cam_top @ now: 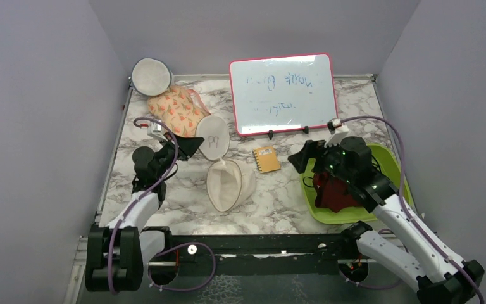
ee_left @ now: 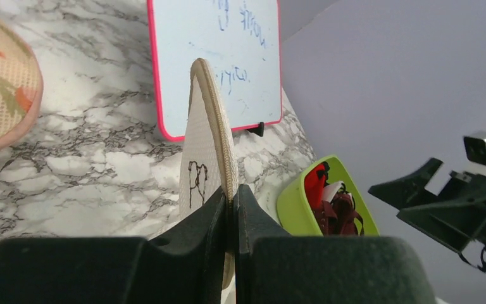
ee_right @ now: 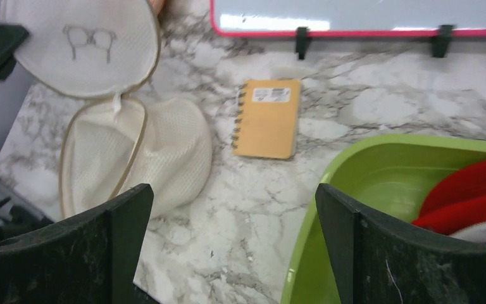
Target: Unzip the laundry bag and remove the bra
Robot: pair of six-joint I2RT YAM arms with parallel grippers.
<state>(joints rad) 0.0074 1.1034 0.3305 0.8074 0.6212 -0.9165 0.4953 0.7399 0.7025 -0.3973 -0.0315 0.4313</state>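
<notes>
The cream laundry bag (cam_top: pixel 230 183) lies unzipped on the marble table, its lower half gaping open. My left gripper (cam_top: pixel 193 144) is shut on the zipper rim of its raised flap (ee_left: pixel 210 133), which bears a black squiggle. In the right wrist view the flap (ee_right: pixel 82 44) stands above the open half (ee_right: pixel 158 149). A maroon and red bra (cam_top: pixel 332 190) lies in the green tray (cam_top: pixel 387 161). My right gripper (cam_top: pixel 304 155) is open and empty above the tray's left edge (ee_right: pixel 380 177).
An orange notepad (cam_top: pixel 266 158) lies between bag and tray. A pink-framed whiteboard (cam_top: pixel 283 92) stands at the back. A peach floral pouch (cam_top: pixel 177 107) and a grey-rimmed white disc (cam_top: pixel 151 76) sit at the back left.
</notes>
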